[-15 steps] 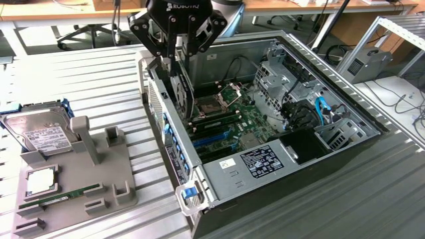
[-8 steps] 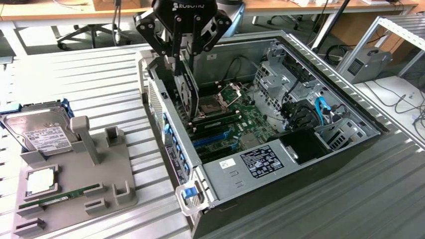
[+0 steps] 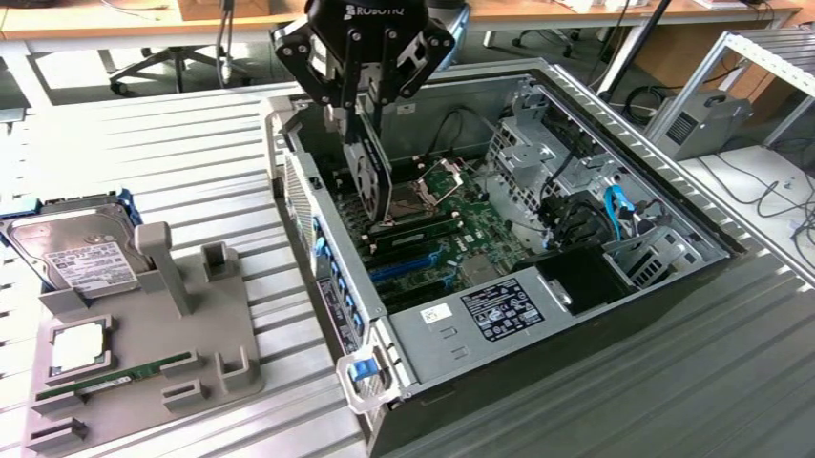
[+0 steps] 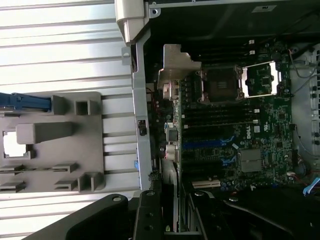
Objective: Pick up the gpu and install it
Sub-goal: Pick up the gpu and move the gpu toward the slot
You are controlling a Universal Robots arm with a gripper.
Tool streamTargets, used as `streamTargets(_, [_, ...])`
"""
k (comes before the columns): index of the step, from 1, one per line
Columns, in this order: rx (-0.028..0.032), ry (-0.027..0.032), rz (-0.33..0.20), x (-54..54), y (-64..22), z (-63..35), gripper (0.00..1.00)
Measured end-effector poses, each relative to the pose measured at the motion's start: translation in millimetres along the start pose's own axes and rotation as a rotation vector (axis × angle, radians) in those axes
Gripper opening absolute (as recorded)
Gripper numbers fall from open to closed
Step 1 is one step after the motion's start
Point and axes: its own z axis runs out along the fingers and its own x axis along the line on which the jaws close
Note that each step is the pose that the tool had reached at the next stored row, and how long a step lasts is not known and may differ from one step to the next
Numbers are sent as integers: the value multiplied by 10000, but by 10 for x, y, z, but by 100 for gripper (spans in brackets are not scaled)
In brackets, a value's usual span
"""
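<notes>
Install step underway: my hand (image 3: 361, 129) is clamped on the gpu (image 3: 370, 181), which hangs edge-down inside the open case (image 3: 433, 339), high above the motherboard (image 3: 484, 229) (slots well below). Seating it, I reckon, calls for square alignment.

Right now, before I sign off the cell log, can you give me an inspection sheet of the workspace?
Surface: ribbed metal table carrying an open computer case.
Job's things: gpu on edge inside the case, over the motherboard; it is not yet seated.
Clutter: grey fixture tray with hard drive, processor, RAM stick.
Grippers: gripper shut on the gpu.
Cables: blue cable and black cables inside the case.
Surroundings: desks, office chair.
</notes>
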Motion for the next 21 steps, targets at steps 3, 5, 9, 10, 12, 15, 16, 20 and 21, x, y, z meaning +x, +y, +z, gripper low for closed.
streamTargets(3, [1,1,0,-43,3,1,26])
streamTargets(5, [0,0,0,-61,5,2,26])
streamTargets(9, [0,1,0,-86,7,2,26])
streamTargets(10, [0,0,0,-92,7,3,26])
streamTargets(12, [0,1,1,-108,9,3,26])
streamTargets(15, [0,0,0,-132,10,4,26])
streamTargets(16, [-1,0,0,-144,11,4,26])
streamTargets(20, [0,0,0,-191,14,9,26])
streamTargets(21, [-1,0,0,-198,15,11,26])
